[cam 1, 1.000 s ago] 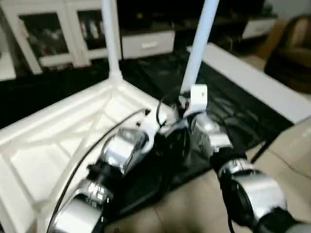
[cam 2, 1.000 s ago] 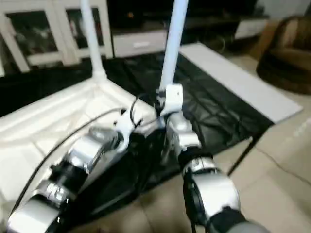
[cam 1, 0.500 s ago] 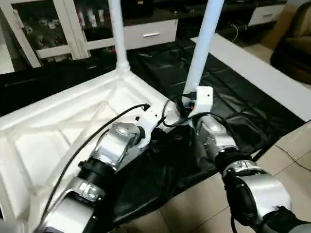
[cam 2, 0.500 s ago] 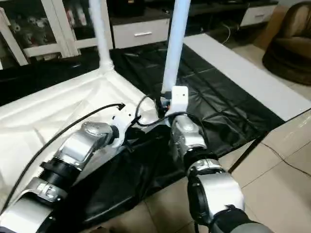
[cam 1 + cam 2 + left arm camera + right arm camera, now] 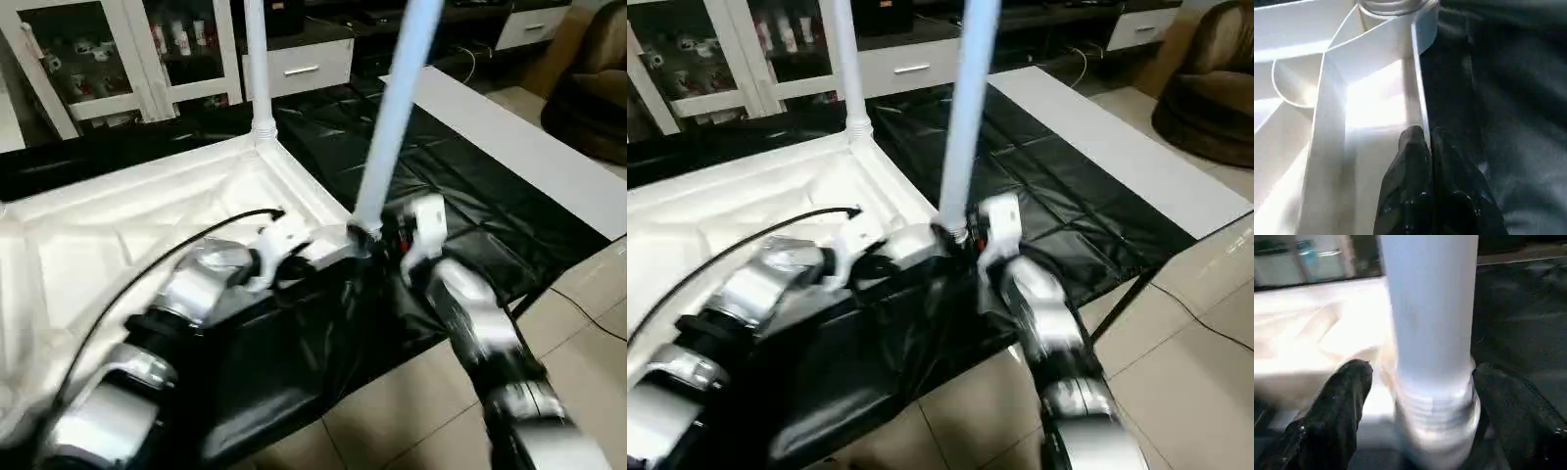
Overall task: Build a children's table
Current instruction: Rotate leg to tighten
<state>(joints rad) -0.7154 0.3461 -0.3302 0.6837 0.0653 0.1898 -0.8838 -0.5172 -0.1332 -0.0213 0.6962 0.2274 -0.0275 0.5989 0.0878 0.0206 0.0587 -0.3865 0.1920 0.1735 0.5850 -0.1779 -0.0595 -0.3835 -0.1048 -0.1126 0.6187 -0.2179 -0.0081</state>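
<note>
Tabletop (image 5: 147, 225) lying upside down on the black-covered desk (image 5: 460, 186), ribs up, presumably so the corner sockets face upward for the legs. Far leg (image 5: 258, 59) already standing at the 12 o'clock corner. Near leg (image 5: 392, 117) upright in the corner socket toward 3 o'clock. Left end effector (image 5: 1431, 161) pinched together on the tabletop's thin rim just beside that socket, probably to steady it. Right end effector (image 5: 1415, 406) with fingers (image 5: 1342, 396) apart, either side of the near leg's ribbed base without clamping it, likely guiding or twisting it home.
</note>
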